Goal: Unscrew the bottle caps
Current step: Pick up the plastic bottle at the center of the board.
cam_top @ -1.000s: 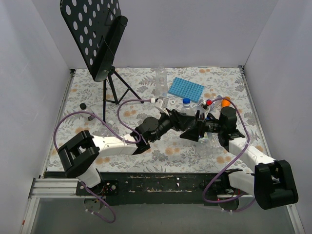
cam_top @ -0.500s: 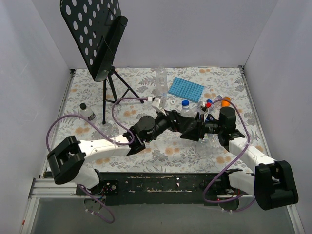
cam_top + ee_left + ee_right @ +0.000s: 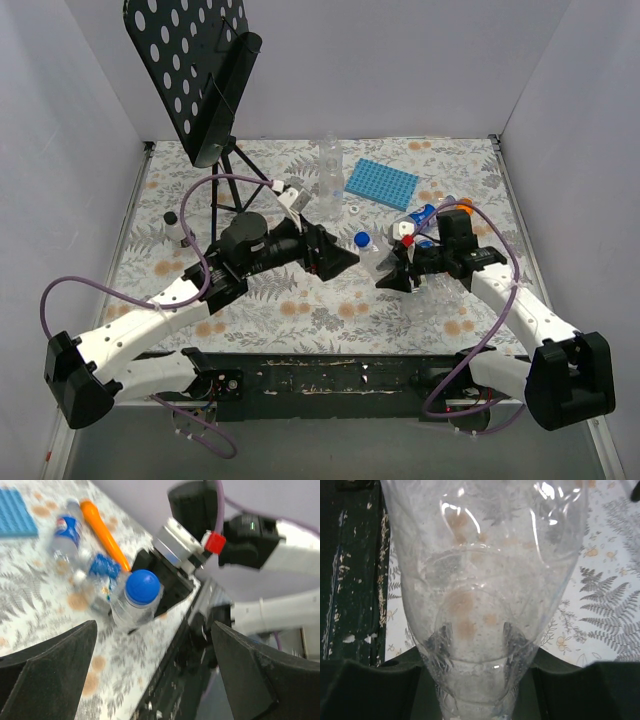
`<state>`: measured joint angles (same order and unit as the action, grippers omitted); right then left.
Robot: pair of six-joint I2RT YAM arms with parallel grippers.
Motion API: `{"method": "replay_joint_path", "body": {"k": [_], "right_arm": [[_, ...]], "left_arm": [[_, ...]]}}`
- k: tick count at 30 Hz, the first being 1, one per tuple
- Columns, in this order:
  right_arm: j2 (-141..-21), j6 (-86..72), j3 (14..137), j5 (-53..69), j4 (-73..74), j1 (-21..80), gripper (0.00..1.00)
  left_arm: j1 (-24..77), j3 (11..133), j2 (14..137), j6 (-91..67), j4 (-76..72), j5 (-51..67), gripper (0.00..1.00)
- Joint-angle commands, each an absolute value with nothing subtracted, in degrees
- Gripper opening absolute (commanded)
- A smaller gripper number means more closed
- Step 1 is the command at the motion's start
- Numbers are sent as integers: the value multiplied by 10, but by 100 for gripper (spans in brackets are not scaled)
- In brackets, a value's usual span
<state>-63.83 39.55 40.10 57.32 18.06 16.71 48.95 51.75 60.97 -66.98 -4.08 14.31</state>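
A clear bottle (image 3: 378, 262) with a blue bottle cap (image 3: 363, 240) on its neck is tilted up over the table's middle. My right gripper (image 3: 395, 275) is shut on its body. In the right wrist view the bottle (image 3: 485, 580) fills the frame, pinched between the two dark fingers of the right gripper (image 3: 477, 680). My left gripper (image 3: 338, 260) stands wide open just left of the cap and apart from it. The left wrist view shows the blue cap (image 3: 142, 586) ahead of the left gripper (image 3: 155, 677), with nothing between its fingers.
A blue ridged tray (image 3: 380, 183) lies at the back, with a tall clear bottle (image 3: 330, 165) upright beside it. More bottles (image 3: 425, 215) and an orange stick (image 3: 102, 535) lie at the right. A small bottle (image 3: 177, 228) stands at the left near the black music stand (image 3: 200, 80).
My left gripper has opened wide and drawn back to the left, off the bottle's body. My right gripper has closed on the bottle.
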Motion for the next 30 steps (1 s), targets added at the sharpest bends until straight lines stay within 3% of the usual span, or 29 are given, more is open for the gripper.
{"method": "replay_joint_path", "body": {"k": [1, 15, 19, 22, 30], "right_arm": [[-660, 526, 425, 552, 299, 192, 5], [-679, 548, 433, 549, 323, 211, 5], [-682, 549, 433, 548, 324, 213, 5], [-684, 549, 433, 548, 324, 214, 5], [-690, 551, 435, 546, 328, 216, 5]], "left_arm": [[488, 536, 605, -619, 77, 247, 98], [483, 613, 703, -556, 146, 234, 66], [483, 619, 708, -556, 145, 228, 62], [483, 621, 711, -561, 141, 226, 51], [483, 627, 729, -566, 131, 246, 44]]}}
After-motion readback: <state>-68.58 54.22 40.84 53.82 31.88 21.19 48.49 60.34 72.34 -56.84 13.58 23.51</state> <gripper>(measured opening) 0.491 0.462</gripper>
